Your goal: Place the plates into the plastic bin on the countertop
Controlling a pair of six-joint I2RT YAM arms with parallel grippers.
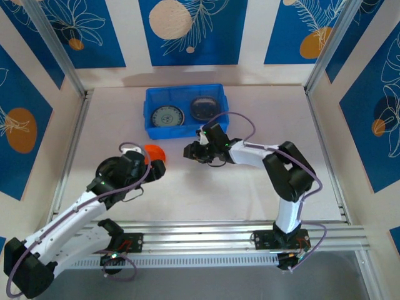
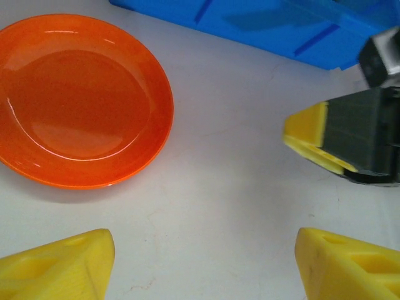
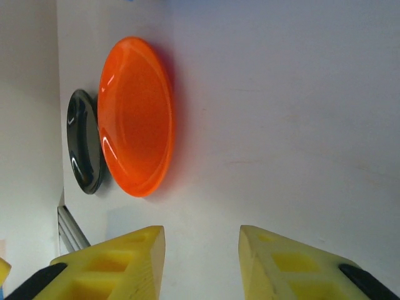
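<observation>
The two arms are bolted to a metal rail (image 1: 206, 234) at the near edge of the bench (image 1: 244, 194). The left arm (image 1: 69, 225) slants up and inward from the near left corner. Its left hand (image 2: 206, 265) hangs low over the bench, its yellow fingers (image 2: 62, 265) spread wide with only bare surface between them.

Just ahead of that hand, toward the left in its wrist view, the orange plate (image 2: 81, 100) lies flat and right way up on the bench, not held. Seen from above, the left hand covers the near part of this plate. A black plate (image 3: 84, 140) lies beside the orange plate, on the side away from the right hand. The slanted right wrist view makes it hard to say whether the two rims touch.

The right arm (image 1: 284, 181) bends in from the near right and stretches leftward across the middle of the bench. The right hand (image 3: 202, 253) faces the orange plate, near it but apart. Its jaws stand a modest gap apart with nothing between them.

Farther back, the blue plastic bin (image 1: 150, 100) sits on the bench toward the far wall, a little left of centre. Two plates lie in it side by side: a teal-grey patterned plate (image 1: 167, 117) on the left and a dark translucent plate (image 1: 203, 107) on the right.
</observation>
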